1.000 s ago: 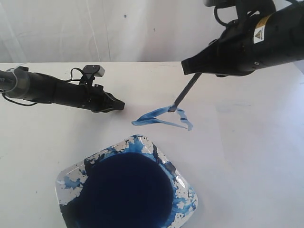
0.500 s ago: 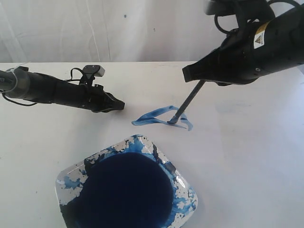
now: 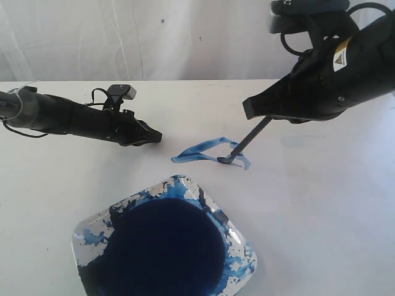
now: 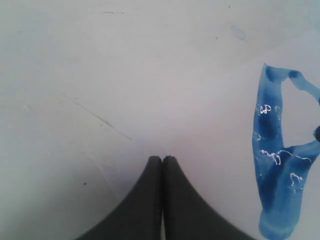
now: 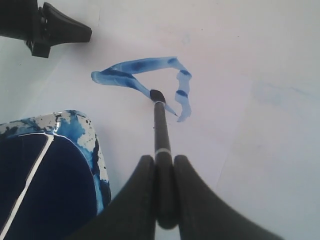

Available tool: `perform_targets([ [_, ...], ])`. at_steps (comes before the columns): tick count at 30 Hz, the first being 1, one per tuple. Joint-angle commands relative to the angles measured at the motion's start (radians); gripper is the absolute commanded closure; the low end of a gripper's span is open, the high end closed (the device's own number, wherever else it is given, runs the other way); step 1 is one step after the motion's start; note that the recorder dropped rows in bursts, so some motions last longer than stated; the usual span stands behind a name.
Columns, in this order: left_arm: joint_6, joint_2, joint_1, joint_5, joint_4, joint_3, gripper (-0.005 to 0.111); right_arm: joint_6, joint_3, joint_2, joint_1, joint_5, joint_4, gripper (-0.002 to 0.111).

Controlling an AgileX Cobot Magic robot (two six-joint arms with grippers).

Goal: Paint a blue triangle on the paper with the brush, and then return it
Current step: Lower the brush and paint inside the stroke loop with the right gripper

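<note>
The brush (image 5: 159,127) has slid across the blue triangle (image 5: 140,65), right claw (image 5: 163,162) clamped.

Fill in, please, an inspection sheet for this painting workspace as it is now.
Surface: white table.
Job's things: paper lies flat; blue triangle is outlined on it; brush tip sits on a stroke.
Clutter: spattered dish holding dark blue paint.
Grippers: left gripper shut, empty, apart from the triangle; right gripper shut on the brush.
Cables: black cable on the left arm, another on the right arm.
Surroundings: white backdrop; nothing else seen.
</note>
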Motion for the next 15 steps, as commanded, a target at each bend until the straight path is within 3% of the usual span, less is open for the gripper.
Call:
perform_targets([
  [1, -0.006, 0.001, -0.003, 0.013, -0.013, -0.003, 0.107, -0.012, 0.002, 0.0, 0.003, 0.029, -0.008, 0.108],
  [15, -0.006, 0.001, -0.003, 0.013, -0.013, -0.003, 0.107, -0.012, 0.002, -0.042, 0.003, 0.126, -0.081, 0.108],
])
